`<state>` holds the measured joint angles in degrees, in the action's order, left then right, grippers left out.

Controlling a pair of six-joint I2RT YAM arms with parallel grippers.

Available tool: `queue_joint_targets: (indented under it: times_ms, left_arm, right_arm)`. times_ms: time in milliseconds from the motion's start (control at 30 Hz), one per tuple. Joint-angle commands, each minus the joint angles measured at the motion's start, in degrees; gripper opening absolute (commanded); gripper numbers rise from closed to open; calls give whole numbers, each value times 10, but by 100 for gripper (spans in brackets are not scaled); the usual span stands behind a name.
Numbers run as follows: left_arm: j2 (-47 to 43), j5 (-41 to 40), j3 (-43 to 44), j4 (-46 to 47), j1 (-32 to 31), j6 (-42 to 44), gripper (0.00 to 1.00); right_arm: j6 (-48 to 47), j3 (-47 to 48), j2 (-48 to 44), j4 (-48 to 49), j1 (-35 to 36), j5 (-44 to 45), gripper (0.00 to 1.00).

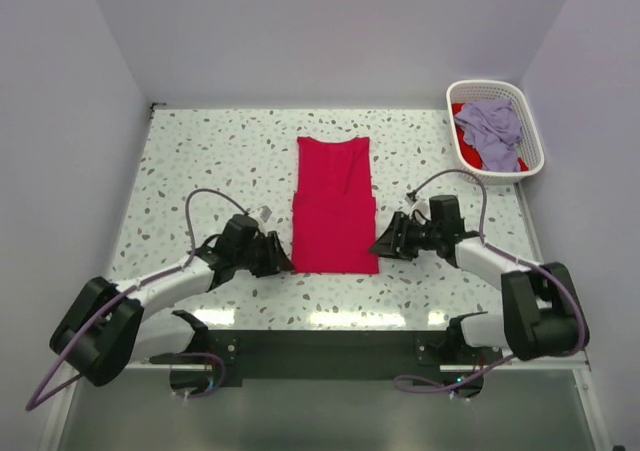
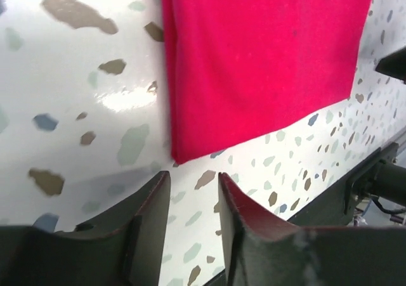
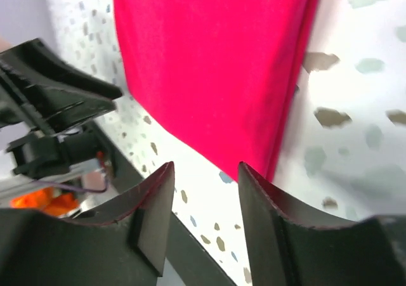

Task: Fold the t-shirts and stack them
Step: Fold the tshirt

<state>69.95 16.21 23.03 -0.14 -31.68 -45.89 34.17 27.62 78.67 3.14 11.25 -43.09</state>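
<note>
A crimson red t-shirt [image 1: 335, 203] lies flat on the speckled table, folded into a long narrow strip with its near end doubled over. My left gripper [image 1: 284, 260] is open and empty just left of the shirt's near left corner [image 2: 181, 153]. My right gripper [image 1: 380, 247] is open and empty just right of the shirt's near right corner [image 3: 279, 153]. Neither touches the cloth. A pale lavender t-shirt [image 1: 490, 126] lies crumpled in the basket on top of more red cloth [image 1: 492, 157].
The white slotted basket [image 1: 530, 161] stands at the table's far right corner. The dark mounting rail [image 1: 330, 346] runs along the near edge between the arm bases. White walls close in the table on three sides.
</note>
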Motion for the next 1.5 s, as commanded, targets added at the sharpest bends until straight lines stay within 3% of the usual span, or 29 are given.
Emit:
queue_joint_targets:
  times_ms: [0, 167, 333, 500, 1100, 1467]
  left_arm:
    - [-53, -56, 37, -98, -1, 15, 43]
    - [-68, -114, 93, -187, -7, 48, 51]
    - [-24, -140, 130, -224, -28, 63, 52]
    - [17, -180, 171, -251, -60, 70, 52]
    - [95, -198, 210, -239, -108, 71, 52]
    - [108, -206, 216, -247, -115, 71, 52]
  right_arm:
    - [-60, 45, -87, -177, 9, 128, 50]
    - [-69, 115, -130, -352, 96, 317, 57]
    - [-18, 138, -103, -386, 183, 425, 54]
    - [11, 161, -47, -384, 239, 457, 50]
    - [40, 178, 68, -332, 289, 499, 45]
    - [45, 159, 105, -361, 308, 513, 21]
